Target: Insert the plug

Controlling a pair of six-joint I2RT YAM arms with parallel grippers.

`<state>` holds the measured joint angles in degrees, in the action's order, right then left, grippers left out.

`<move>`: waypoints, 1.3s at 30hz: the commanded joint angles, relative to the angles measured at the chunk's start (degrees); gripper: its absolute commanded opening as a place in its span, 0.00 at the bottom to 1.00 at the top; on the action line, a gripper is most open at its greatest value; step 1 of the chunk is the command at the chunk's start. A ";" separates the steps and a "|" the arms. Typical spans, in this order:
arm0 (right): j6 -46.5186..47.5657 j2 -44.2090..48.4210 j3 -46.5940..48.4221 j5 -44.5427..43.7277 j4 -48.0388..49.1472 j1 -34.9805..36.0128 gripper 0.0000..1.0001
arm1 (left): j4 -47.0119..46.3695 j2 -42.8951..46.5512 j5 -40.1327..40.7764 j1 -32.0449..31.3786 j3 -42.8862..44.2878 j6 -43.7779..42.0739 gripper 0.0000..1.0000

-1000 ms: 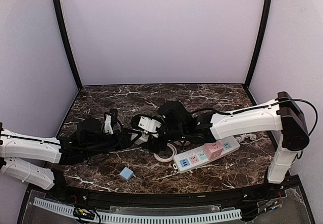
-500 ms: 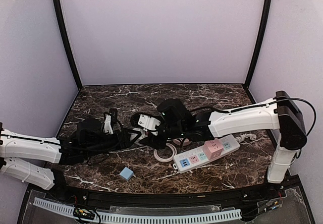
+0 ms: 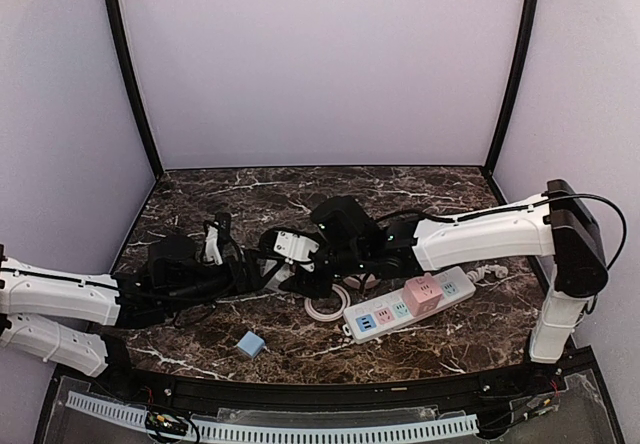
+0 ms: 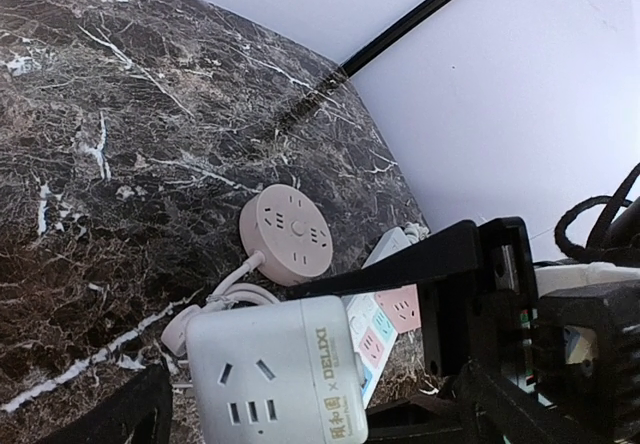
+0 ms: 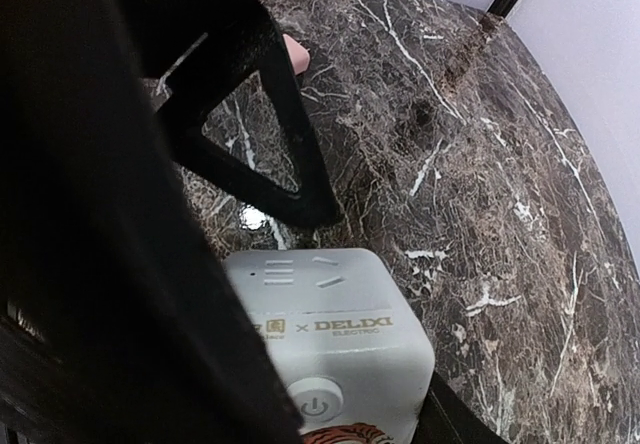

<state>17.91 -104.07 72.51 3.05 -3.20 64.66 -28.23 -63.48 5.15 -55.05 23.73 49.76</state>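
**Item 1.** Right pincer: fingers drawn in on two sides of the white cube adapter, which it appears to grip. Its wrist view shows the cube's power-button face and brand lettering close up.

**Item 2.** Left pincer: jaws wide, a fingertip on either side of the same cube with a gap showing. It holds nothing.

**Item 3.** White cube adapter, the task's piece: it sits between the two pincers near the middle of the table, to the left of the power strip and apart from it. Its plug pins are not visible from where I stand.

**Item 4.** Power strip: white with coloured outlets, lying at an angle on the right half of the table. A pink cube adapter already sits on it.

**Item 5.** Round socket: pale pink, flat on the table, with a coiled white cable beside it.

**Item 6.** Small blue block: alone near the front edge.

**Step in hand (judged).** The cube rests with the right pincer alone, and insertion has not begun. The next move calls for the left pincer to back clear. The right must then carry the cube over a free outlet on the strip, pins facing down and square to the holes, before pressing.

**Surface and room.** Dark brown marble tabletop with white veining. Plain lilac walls stand on three sides, with black frame posts at the corners.
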 commanded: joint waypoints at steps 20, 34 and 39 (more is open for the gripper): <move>4.54 8.72 7.49 -0.88 -21.71 -0.68 0.00 | 2.21 12.98 7.86 -0.18 -5.87 -6.86 1.00; 9.81 16.95 3.43 -6.34 -30.78 0.07 0.00 | 8.15 20.80 20.74 -0.23 -8.59 -6.04 1.00; 12.92 18.98 2.05 -6.59 -34.30 0.54 0.00 | 7.18 18.71 20.45 -0.18 -8.17 -6.29 0.97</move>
<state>27.46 -87.11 76.09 -2.74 -34.68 64.58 -21.74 -43.51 24.16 -55.05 16.34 43.90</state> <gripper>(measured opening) 0.580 0.996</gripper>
